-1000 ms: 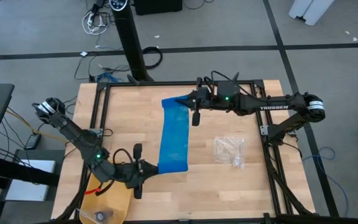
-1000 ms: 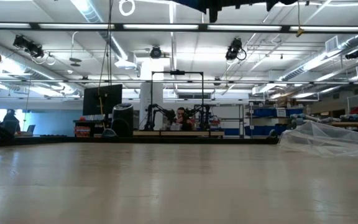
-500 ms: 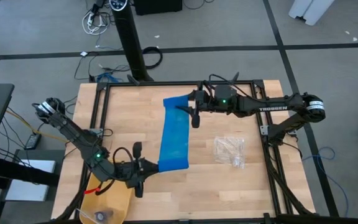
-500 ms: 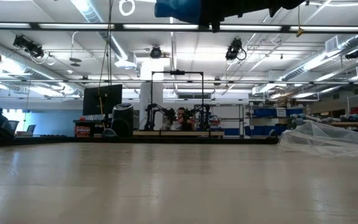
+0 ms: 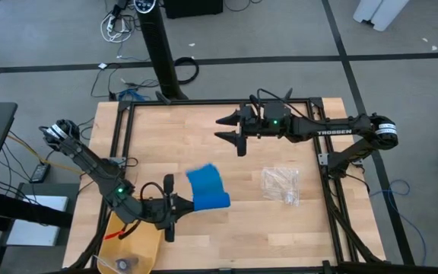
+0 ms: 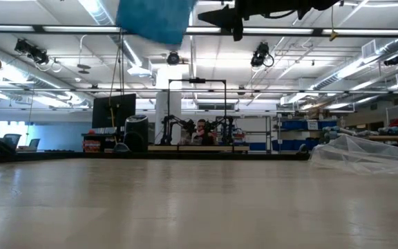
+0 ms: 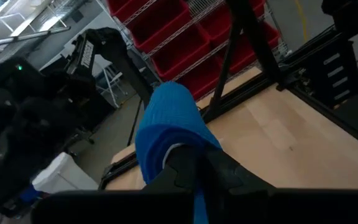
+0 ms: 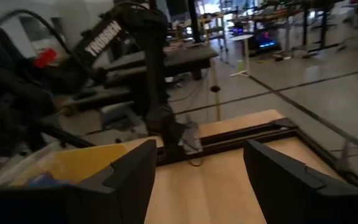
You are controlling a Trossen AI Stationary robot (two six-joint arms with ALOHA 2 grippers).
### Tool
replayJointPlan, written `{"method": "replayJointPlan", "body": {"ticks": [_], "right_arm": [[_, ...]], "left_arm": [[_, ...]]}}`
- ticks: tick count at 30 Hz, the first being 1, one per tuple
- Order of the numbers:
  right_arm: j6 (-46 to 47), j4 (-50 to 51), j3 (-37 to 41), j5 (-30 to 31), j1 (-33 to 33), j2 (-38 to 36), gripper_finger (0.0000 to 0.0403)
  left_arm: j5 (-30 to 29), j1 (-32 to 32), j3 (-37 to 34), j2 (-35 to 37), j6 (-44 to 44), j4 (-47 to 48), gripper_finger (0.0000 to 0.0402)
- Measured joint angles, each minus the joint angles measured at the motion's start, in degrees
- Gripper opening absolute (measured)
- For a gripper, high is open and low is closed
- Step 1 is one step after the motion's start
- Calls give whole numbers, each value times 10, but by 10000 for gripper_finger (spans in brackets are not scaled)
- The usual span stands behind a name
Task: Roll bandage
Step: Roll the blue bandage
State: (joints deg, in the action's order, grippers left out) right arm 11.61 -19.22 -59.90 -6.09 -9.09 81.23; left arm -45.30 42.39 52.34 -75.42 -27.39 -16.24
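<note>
The bandage [image 5: 207,189] is a bright blue fabric strip, bunched up short in the air above the table's near middle; the low view shows it [image 6: 154,19] high above the tabletop. My left gripper [image 5: 178,204] is shut on its near end, reaching in from the table's left. My right gripper [image 5: 229,128] stands open over the far middle of the table, with nothing between its fingers [image 8: 129,180]. My left gripper pinches the bandage's near end [image 7: 161,148] between its two fingers [image 7: 194,169]. They come at it level, from the table's left side. The rest of the strip [image 5: 204,179] hangs loose and slack beyond the fingers, clear of the table.
A clear crinkled plastic bag [image 5: 281,185] lies on the right part of the table. A yellow bin [image 5: 131,247] sits at the near left corner. A black frame [image 5: 119,137] runs round the wooden top.
My right gripper has opened, let go of the bandage's far end and rolled a little about its own line. The freed far end has dropped back toward my left gripper, so the stretched strip has collapsed into a short loose bunch. Its near end has stayed in my left gripper.
</note>
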Motion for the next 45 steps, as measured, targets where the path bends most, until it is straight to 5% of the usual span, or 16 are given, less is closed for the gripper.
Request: {"method": "replayJointPlan", "body": {"ticks": [6, 12, 17, 24, 29, 45], "right_arm": [[-37, 11, 0, -34, -2, -6, 240], [-136, 145, 1, -36, -3, -69, 239], [-157, 164, 74, -74, 23, -99, 226], [-105, -122, 255, -101, 77, -61, 223], [-74, -304, 309, -100, 115, 2, 220], [-22, -384, 251, -90, 156, 124, 250]], "left_arm": [[-5, 0, -5, 0, 24, -1, 13], [-83, -4, -5, 0, 64, 7, 13], [-88, -13, -5, 0, 72, 7, 13], [-54, -29, -5, 10, 17, -48, 13], [-13, -46, -4, 31, -12, -71, 13], [-7, -78, -4, 39, -41, -87, 13]]}}
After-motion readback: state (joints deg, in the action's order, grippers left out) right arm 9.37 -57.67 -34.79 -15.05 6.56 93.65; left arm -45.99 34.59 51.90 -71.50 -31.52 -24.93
